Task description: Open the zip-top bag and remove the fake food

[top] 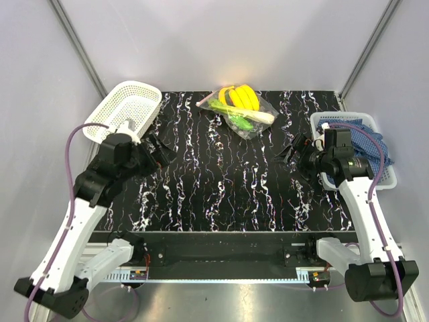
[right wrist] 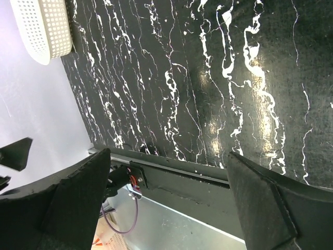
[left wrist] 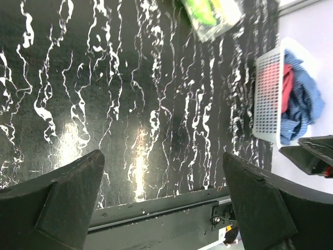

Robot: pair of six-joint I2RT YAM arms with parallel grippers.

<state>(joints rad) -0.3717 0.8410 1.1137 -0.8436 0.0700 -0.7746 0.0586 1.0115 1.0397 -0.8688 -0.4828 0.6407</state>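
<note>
The clear zip-top bag (top: 249, 119) lies at the back middle of the black marbled table. Inside it I see fake food: yellow bananas (top: 239, 96) and a green-white leek (top: 242, 113). A corner of the bag shows at the top of the left wrist view (left wrist: 213, 18). My left gripper (top: 161, 150) is open and empty, hovering at the left, well short of the bag. My right gripper (top: 289, 155) is open and empty, at the right, apart from the bag.
A white mesh basket (top: 127, 107) stands at the back left, empty. Another white basket (top: 385, 180) at the right holds a blue checked cloth (top: 367, 144); it also shows in the left wrist view (left wrist: 268, 99). Grey walls enclose the table.
</note>
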